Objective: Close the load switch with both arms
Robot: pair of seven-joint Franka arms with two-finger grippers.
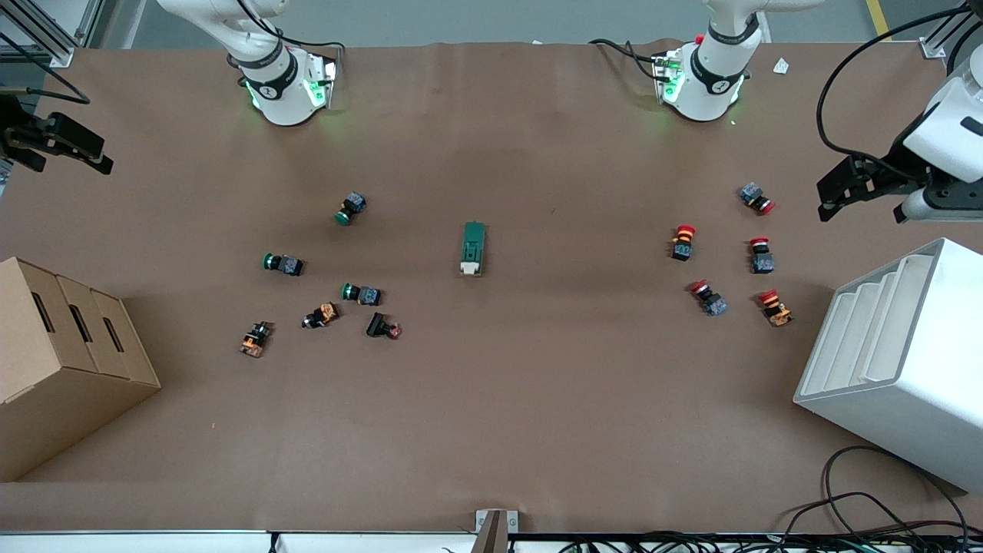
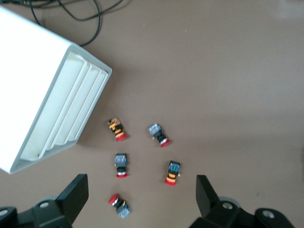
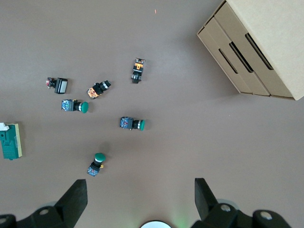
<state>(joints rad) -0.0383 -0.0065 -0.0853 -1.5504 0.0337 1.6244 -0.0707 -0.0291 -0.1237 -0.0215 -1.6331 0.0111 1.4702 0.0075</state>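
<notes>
White slotted bin (image 1: 898, 346) and cardboard box (image 1: 69, 361) lowest in frame, at opposite ends of tabletop (image 1: 491, 422). Load switch (image 1: 473, 248) dead centre of frame, lying flat, cream lever at the end nearer the camera, well apart from everything. Green and orange push buttons (image 1: 361, 293) scattered toward the right arm's end, red push buttons (image 1: 683, 242) toward the left arm's end. Right gripper (image 1: 54, 142) parked at the frame edge, above the box. Left gripper (image 1: 860, 184) moving above the bin.

Left wrist view: left gripper (image 2: 142, 199) with fingers (image 2: 76, 194) spread wide, nothing held, over the red push buttons (image 2: 173, 172); bin (image 2: 42, 99) beside them. No switch visible.

Right wrist view: right gripper (image 3: 141, 204) with fingers (image 3: 76, 199) spread, empty. Load switch (image 3: 10, 141) at the picture's edge; green push buttons (image 3: 132, 124) between it and the box (image 3: 266, 42).

Probably light, rigid plastic, likely to skid on the tabletop if pushed. Suggest pinching the green body across its long sides with one arm, pressing the lever with the other.
</notes>
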